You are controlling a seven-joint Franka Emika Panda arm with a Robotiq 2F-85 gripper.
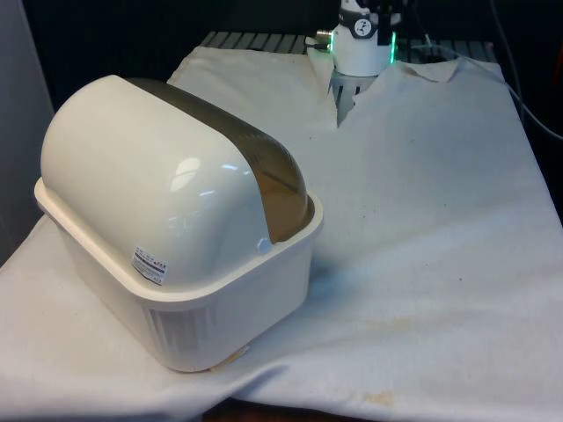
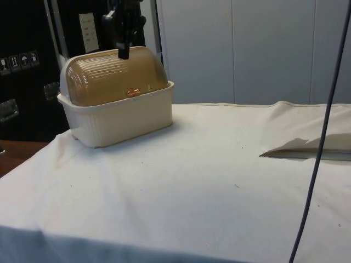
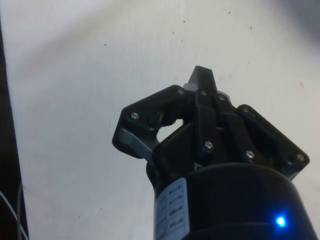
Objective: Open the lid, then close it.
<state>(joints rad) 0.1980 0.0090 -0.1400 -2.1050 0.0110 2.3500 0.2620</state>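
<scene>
Front view: cream bread box (image 1: 180, 264) sits at the front view's left, near edge of the white tablecloth (image 1: 422, 220). Its back faces this camera, so the cream dome covers most of it. The translucent brown roll-top lid (image 1: 255, 163) curves down to the tub rim on the far side and looks shut. A small sticker (image 1: 151, 264) is on the dome's lower edge. The robot base (image 1: 359, 40) stands well apart at the far end.

Side view: the box's front shows here; the ribbed brown lid (image 2: 112, 76) is pulled fully down, with a small orange-brown handle (image 2: 133, 93) low on it just above the rim. The black gripper (image 2: 124, 53) hangs over bare cloth well away from the box, not at the handle. Likely it has yet to come over to the handle and push the lid up and back; opening not yet begun, by my read.

Wrist view: gripper (image 3: 202, 80) fingers pressed together, tips meeting, nothing between them. White cloth lies beyond them. Narrow fingers suit hooking or nudging a small handle rather than grasping it.
</scene>
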